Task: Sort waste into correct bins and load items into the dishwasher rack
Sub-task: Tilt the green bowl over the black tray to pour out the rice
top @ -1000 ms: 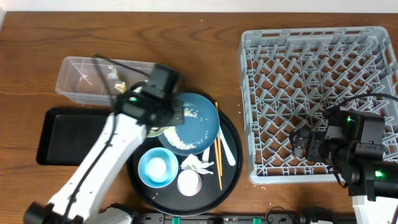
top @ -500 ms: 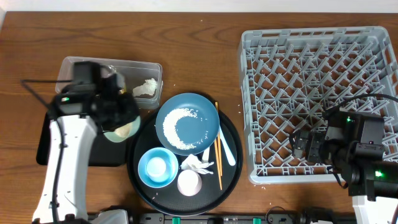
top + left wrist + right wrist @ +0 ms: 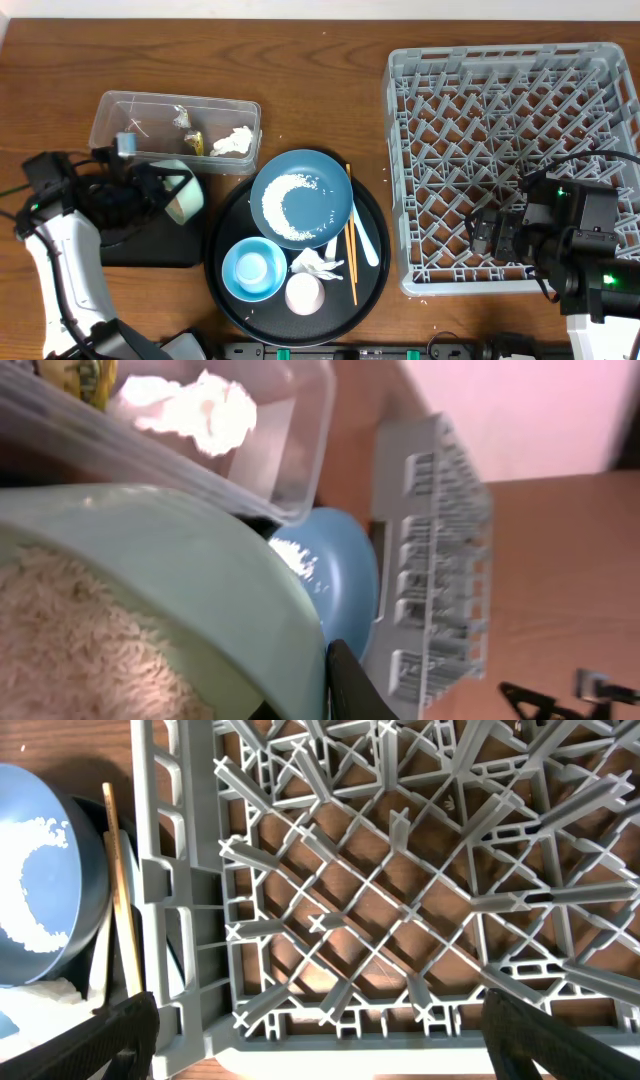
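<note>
Fingers (image 3: 345,685) of the left gripper (image 3: 168,190) are clenched on the rim of the pale-green bowl (image 3: 200,570), which has rice (image 3: 80,640) in it and hangs tipped above the flat black tray (image 3: 150,250). Just beyond lies the clear tub (image 3: 290,450) with a napkin (image 3: 195,410) inside, then the dark-blue dish (image 3: 345,575) on the round black tray (image 3: 375,250). Farther off, the right gripper (image 3: 490,232) has its fingers spread, grasping nothing, over the near left corner of the rack (image 3: 510,110).
</note>
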